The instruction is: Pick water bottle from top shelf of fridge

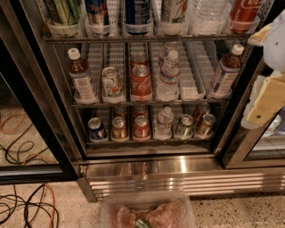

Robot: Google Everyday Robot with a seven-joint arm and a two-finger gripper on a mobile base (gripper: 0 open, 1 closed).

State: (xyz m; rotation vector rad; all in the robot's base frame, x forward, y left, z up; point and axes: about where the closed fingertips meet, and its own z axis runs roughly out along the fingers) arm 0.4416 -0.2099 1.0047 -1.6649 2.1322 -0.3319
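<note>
The fridge [147, 171] stands open in front of me, with a black frame and a shiny steel base. The top shelf [147, 39] is the highest wire rack in view. On it, second lane from the right, stands the water bottle [208, 15], large, clear and ribbed, with its top cut off by the frame edge. A red cola can [244, 13] stands to its right and a white can [173, 12] to its left. My gripper [266, 95] shows as white and cream parts at the right edge, below and to the right of the bottle and apart from it.
The middle rack holds labelled bottles [168, 75] and cans [140, 82], and the lower rack holds several cans [141, 127]. The glass door [26, 111] stands open at the left. Cables [26, 205] lie on the floor. A clear tub [147, 211] with pinkish contents is at the bottom.
</note>
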